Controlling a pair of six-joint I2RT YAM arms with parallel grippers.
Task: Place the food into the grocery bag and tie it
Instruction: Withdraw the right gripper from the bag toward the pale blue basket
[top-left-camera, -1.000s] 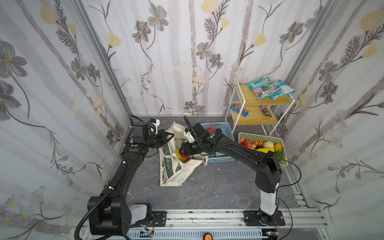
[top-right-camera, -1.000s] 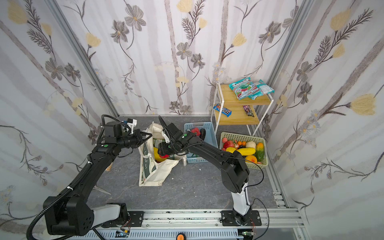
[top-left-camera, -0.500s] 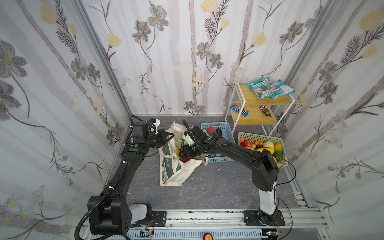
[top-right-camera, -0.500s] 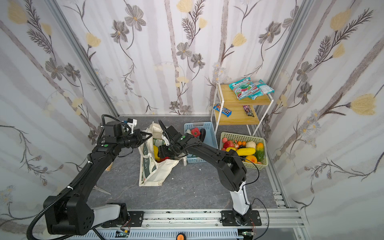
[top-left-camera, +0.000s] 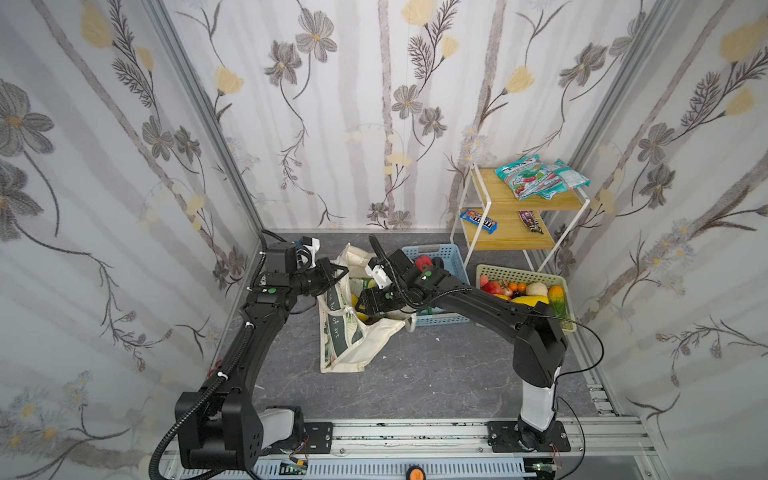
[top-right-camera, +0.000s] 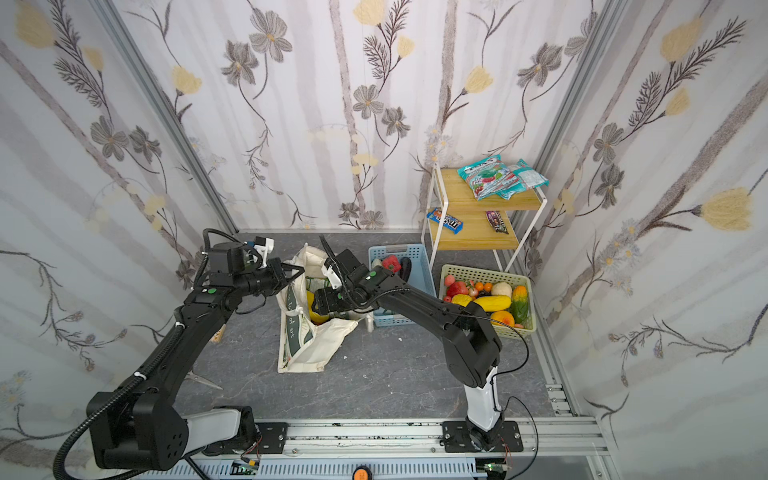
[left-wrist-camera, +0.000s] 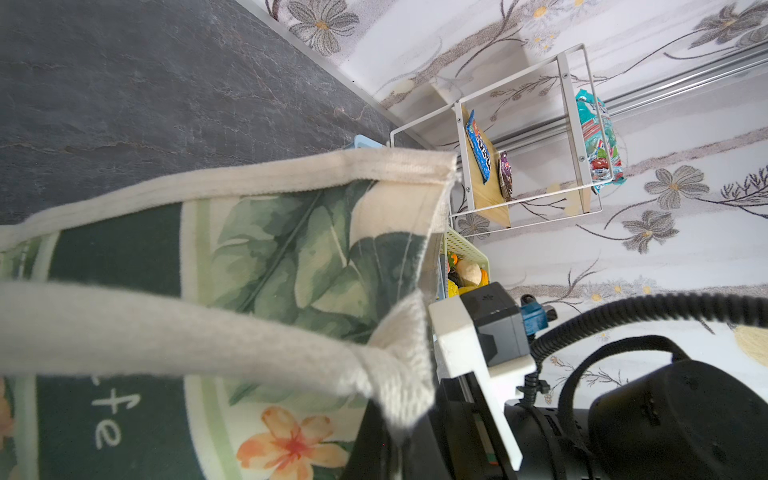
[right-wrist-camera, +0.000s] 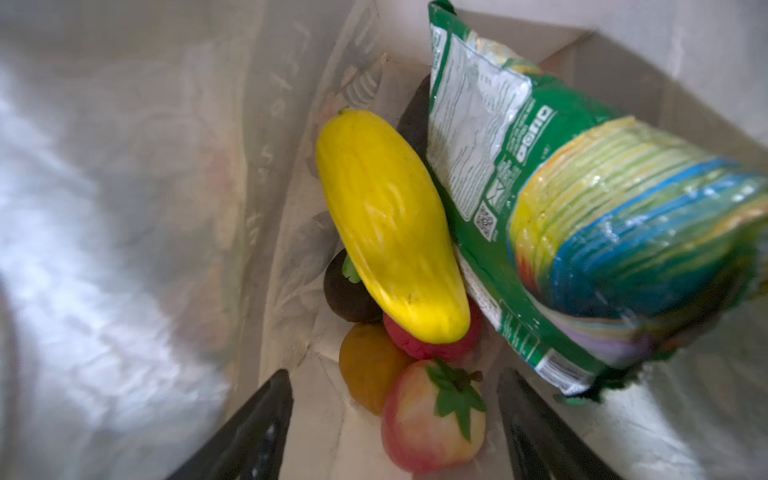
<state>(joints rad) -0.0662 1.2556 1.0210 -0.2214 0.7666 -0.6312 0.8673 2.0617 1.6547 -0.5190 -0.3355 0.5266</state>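
The grocery bag (top-left-camera: 351, 332) (top-right-camera: 305, 336), cream with a dark green lettered band, stands open on the grey floor. My left gripper (top-left-camera: 338, 272) (left-wrist-camera: 397, 440) is shut on the bag's rim where a cream handle (left-wrist-camera: 166, 328) joins it, holding the mouth up. My right gripper (top-left-camera: 361, 305) (right-wrist-camera: 394, 376) reaches down inside the bag, open. A pink-red apple (right-wrist-camera: 432, 419) lies loose between its fingers (right-wrist-camera: 257, 424), untouched. Beside the apple lie an orange fruit (right-wrist-camera: 365, 365), a red fruit (right-wrist-camera: 432, 347), a brown fruit (right-wrist-camera: 347, 299), a long yellow fruit (right-wrist-camera: 390, 224) and a green snack packet (right-wrist-camera: 582, 232).
A light blue basket (top-left-camera: 432, 249) holding a red toy stands to the right of the bag. To its right is a pale yellow basket (top-left-camera: 519, 274) with several fruits and vegetables. A white-framed wooden shelf (top-left-camera: 523, 203) with snack packets fills the back right corner.
My right gripper's jaws have spread wider. The left arm has kept its hold and place.
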